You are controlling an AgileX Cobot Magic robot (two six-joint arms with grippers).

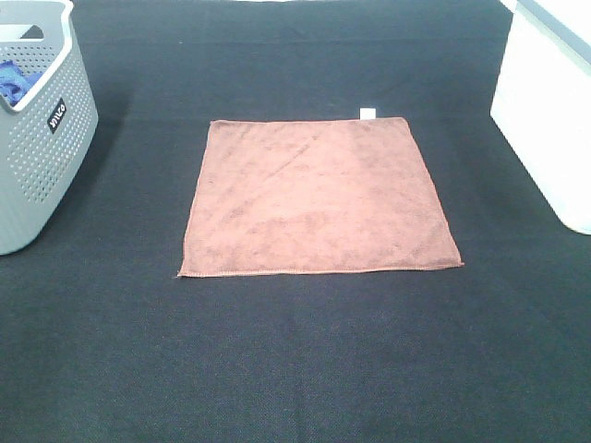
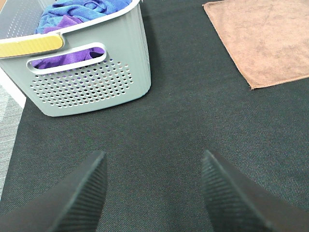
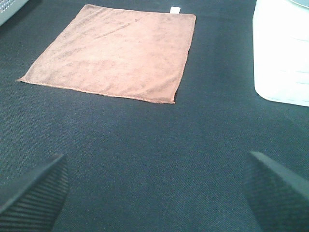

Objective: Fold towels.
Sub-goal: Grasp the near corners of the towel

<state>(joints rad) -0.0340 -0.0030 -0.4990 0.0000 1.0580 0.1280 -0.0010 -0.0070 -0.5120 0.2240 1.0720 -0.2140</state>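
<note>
A reddish-brown square towel (image 1: 319,197) lies flat and unfolded on the black table cover, with a small white tag (image 1: 367,113) at its far edge. It also shows in the right wrist view (image 3: 120,53) and partly in the left wrist view (image 2: 265,38). Neither arm shows in the exterior high view. My left gripper (image 2: 152,193) is open and empty above bare cloth, near the grey basket. My right gripper (image 3: 154,193) is open and empty, short of the towel's near right corner.
A grey perforated basket (image 1: 51,138) stands at the far left and holds blue and purple cloths (image 2: 77,14). A white bin (image 1: 549,120) stands at the far right, also in the right wrist view (image 3: 282,53). Black cloth (image 1: 295,360) covers the table.
</note>
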